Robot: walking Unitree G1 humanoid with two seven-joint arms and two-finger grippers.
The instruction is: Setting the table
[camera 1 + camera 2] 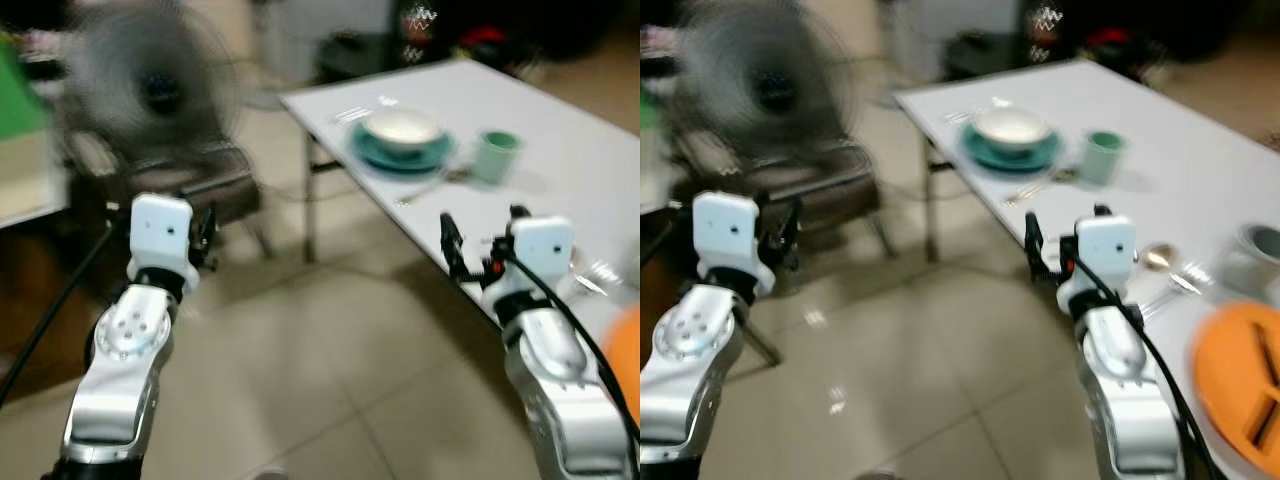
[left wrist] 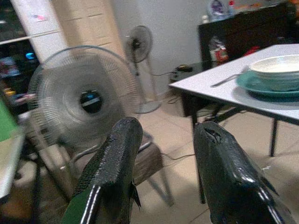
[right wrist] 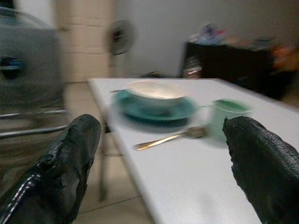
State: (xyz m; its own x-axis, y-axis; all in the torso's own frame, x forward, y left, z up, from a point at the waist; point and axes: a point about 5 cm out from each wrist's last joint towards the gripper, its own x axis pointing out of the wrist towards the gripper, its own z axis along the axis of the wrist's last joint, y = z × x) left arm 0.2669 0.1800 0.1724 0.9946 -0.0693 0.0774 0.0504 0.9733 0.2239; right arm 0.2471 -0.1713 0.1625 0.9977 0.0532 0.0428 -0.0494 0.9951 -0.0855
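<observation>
On the right of the tiled floor stands a white table, its near corner jutting toward the middle of the room. Left of it, across the open floor, a large pedestal fan stands blurred behind a dark chair, and in the left wrist view a second, smaller fan stands further back by the wall.

At the table's far end is a set place: a teal plate with a cream bowl sitting on it, a pale green cup just beside the plate on the right, a spoon lying on the table in front of the plate, and a fork lying beyond it. Nearer the robot, an orange plate lies at the table's near edge, with a second spoon and what looks like a grey cup just past it; motion blur hides more detail.

The right gripper hovers over the table's edge, well short of the teal plate and pointing toward it; its fingers are spread wide and hold nothing. The left gripper is raised over the floor, aimed at the fan and chair, well apart from the table; its fingers are parted and hold nothing.
</observation>
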